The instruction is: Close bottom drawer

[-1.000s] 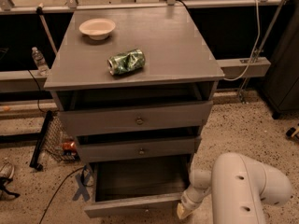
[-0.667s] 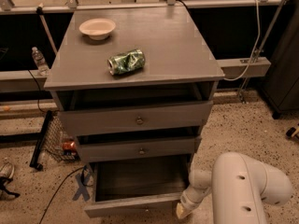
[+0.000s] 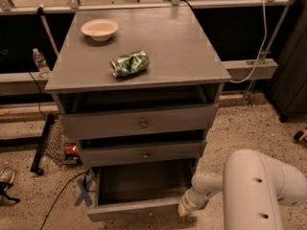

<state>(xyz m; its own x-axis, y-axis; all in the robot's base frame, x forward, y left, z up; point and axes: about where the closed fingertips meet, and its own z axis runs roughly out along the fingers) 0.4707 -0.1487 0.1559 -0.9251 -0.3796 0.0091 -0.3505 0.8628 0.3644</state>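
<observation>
The bottom drawer (image 3: 139, 209) of the grey cabinet (image 3: 144, 66) is pulled far out, its empty box open to view; its narrow front panel runs along the bottom of the view. The middle drawer (image 3: 142, 154) and top drawer (image 3: 140, 122) stand slightly open. My white arm (image 3: 254, 190) reaches in from the lower right. My gripper (image 3: 184, 209) is at the right end of the bottom drawer's front panel, touching or very near its corner.
A white bowl (image 3: 100, 29) and a crushed green can (image 3: 129, 63) lie on the cabinet top. A water bottle (image 3: 40, 61) stands on a ledge at left. A wire basket (image 3: 60, 145), a cable and a blue X mark (image 3: 82, 195) are on the speckled floor at left.
</observation>
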